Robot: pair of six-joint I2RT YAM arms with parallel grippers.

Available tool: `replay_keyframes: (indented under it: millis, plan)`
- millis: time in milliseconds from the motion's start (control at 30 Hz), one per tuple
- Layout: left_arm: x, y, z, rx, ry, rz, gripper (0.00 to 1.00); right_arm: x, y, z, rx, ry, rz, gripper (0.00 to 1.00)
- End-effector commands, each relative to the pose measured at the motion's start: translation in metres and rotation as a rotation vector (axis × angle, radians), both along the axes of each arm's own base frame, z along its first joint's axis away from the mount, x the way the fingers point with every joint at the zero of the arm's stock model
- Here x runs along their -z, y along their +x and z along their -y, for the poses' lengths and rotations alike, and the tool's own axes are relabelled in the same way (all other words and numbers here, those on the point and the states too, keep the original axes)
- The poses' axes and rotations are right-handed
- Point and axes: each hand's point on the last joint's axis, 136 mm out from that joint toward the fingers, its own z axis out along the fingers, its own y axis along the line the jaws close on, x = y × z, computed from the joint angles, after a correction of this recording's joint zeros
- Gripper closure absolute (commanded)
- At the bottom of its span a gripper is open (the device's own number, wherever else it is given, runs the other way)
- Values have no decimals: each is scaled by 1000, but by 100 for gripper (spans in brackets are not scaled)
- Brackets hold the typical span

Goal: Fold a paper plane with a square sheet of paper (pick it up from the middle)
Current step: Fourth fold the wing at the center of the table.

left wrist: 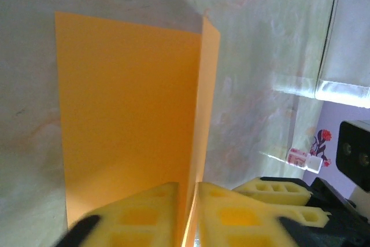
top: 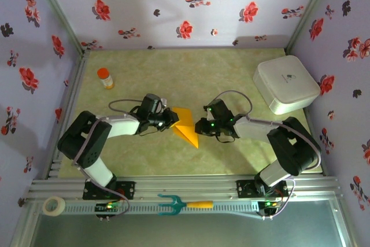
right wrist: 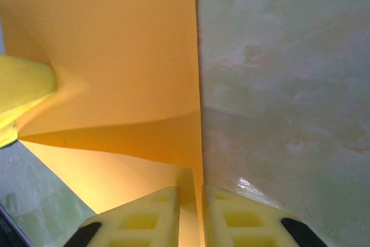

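Here, the creased sheet (top: pixel 186 125) lies at the middle of the surface (top: pixel 231 73), the left pincer (left wrist: pixel 188 192) closing on one edge and the right pincer (right wrist: pixel 191 201) astride the opposite edge, presumably for the next fold.

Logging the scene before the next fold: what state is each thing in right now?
square sheet of paper: creased, one flap raised
left fingers: closing on the sheet
right fingers: astride the sheet's edge, grip unclear
bottle: upright, capped
white box: closed
fork: lying flat
tape roll: lying flat
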Motion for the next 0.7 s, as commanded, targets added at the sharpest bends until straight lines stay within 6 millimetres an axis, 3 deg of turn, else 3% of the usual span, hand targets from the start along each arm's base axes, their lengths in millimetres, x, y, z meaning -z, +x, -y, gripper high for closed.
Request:
replay_keyframes:
  millis: [0,67,367,533,667]
  plan:
    - [-7,9,3,-13,-34,28,96,-8,2,9,17,-18,30,72]
    - [-6,10,1,-33,-32,32,100,-12,4,15,31,-51,51,68]
    - [-5,6,8,-111,22,76,100,-34,12,51,99,-156,253,60]
    - [-12,2,13,-126,70,113,100,-39,7,51,59,-162,426,55]
    - [-17,3,14,-117,68,126,88,-43,-3,40,-47,-199,569,54]
